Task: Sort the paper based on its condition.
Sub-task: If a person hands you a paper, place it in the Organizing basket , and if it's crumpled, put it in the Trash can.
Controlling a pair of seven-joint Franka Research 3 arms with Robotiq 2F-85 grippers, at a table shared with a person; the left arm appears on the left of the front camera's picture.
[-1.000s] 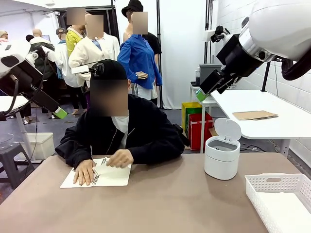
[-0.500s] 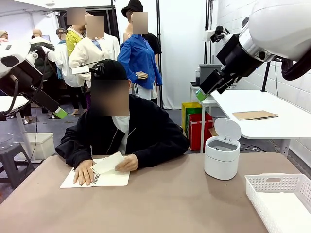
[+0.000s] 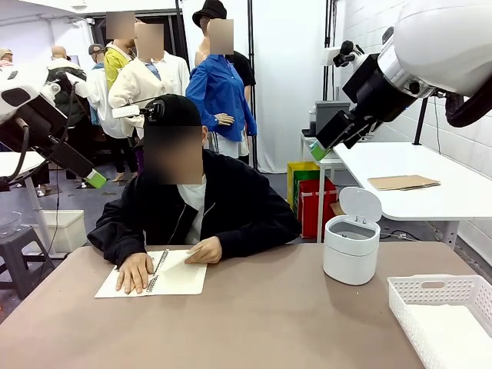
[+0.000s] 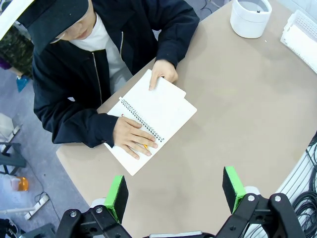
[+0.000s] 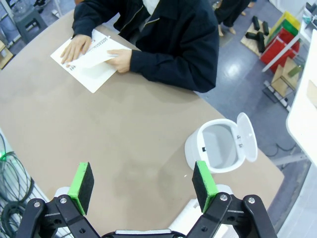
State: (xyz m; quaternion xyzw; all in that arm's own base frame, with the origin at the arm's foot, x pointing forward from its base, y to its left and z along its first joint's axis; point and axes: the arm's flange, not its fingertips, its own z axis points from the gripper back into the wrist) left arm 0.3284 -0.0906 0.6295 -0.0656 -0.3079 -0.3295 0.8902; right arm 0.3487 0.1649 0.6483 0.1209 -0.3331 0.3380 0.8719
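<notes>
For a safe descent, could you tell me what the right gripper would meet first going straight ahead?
The right gripper would probably meet bare table beside the open white bin; depth unclear.

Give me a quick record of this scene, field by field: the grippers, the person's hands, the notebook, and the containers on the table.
left gripper: open, holding nothing, high above the table
right gripper: open, holding nothing, high above the table
notebook: spiral-bound, open, lying flat in front of the person
person's hands: one hand flat on the notebook; other hand holds a bent-up page; torn loose or still bound, cannot tell
bin: white, lid up
basket: white, near corner on the robot's right
</notes>
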